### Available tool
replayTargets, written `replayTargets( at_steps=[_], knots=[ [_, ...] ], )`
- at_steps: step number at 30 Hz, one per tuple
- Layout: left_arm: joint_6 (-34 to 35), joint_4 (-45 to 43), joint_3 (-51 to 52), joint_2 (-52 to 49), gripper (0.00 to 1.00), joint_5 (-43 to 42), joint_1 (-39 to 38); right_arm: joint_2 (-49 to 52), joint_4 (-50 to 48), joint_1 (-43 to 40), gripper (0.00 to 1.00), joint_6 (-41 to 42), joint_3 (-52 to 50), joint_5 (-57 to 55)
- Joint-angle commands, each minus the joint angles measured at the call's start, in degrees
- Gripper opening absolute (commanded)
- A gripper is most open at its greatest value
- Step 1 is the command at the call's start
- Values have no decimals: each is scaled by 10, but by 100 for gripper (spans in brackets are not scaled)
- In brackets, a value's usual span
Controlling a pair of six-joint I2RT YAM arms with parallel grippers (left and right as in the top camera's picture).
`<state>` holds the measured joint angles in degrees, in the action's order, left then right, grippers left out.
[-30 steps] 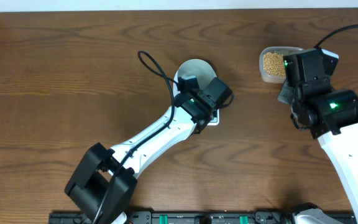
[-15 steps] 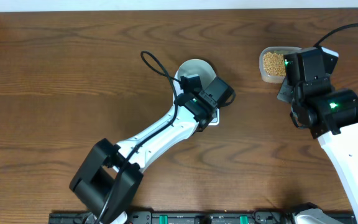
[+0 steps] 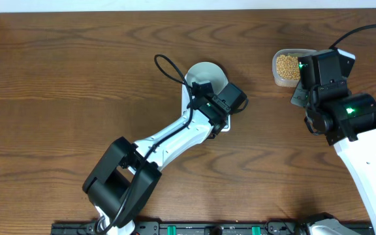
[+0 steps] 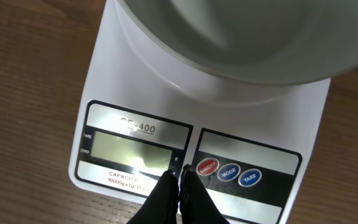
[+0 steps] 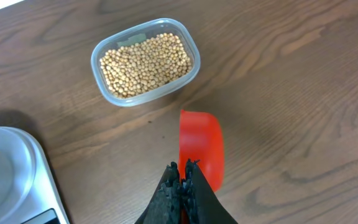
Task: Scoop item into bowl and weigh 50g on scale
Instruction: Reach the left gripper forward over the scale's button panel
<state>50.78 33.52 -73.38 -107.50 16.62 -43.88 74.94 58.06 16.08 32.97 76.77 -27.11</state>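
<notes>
The pale bowl (image 4: 241, 37) stands on the white scale (image 4: 135, 81) and looks empty; from overhead the bowl (image 3: 204, 73) is partly covered by my left arm. My left gripper (image 4: 180, 174) is shut with nothing in it, its tips right at the scale's panel between the blank display (image 4: 129, 149) and the red button (image 4: 207, 167). The tan beans (image 5: 145, 56) fill a clear tub (image 3: 286, 66) at the back right. My right gripper (image 5: 184, 167) is shut on a red scoop (image 5: 201, 146), which sticks out over the wood, just short of the tub.
The scale's corner (image 5: 17, 186) shows at the lower left of the right wrist view, well left of the scoop. Bare wooden table (image 3: 77, 78) spreads to the left. A black rail (image 3: 240, 228) runs along the front edge.
The left arm's elbow has swung to the right, and its gripper has crept slightly lower over the scale. The right arm has not moved.
</notes>
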Motion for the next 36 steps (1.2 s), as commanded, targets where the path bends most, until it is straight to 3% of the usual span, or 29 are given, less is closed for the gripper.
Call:
replayTargets(
  at_steps=[1,36],
  knots=[
    [-5,-2,2,-9,7,6,0,1,-5,-2,1,-5,7,3],
    [10,-34,3,-37,7,-35,-2,17,-15,-2,1,-5,-5,5]
  ],
)
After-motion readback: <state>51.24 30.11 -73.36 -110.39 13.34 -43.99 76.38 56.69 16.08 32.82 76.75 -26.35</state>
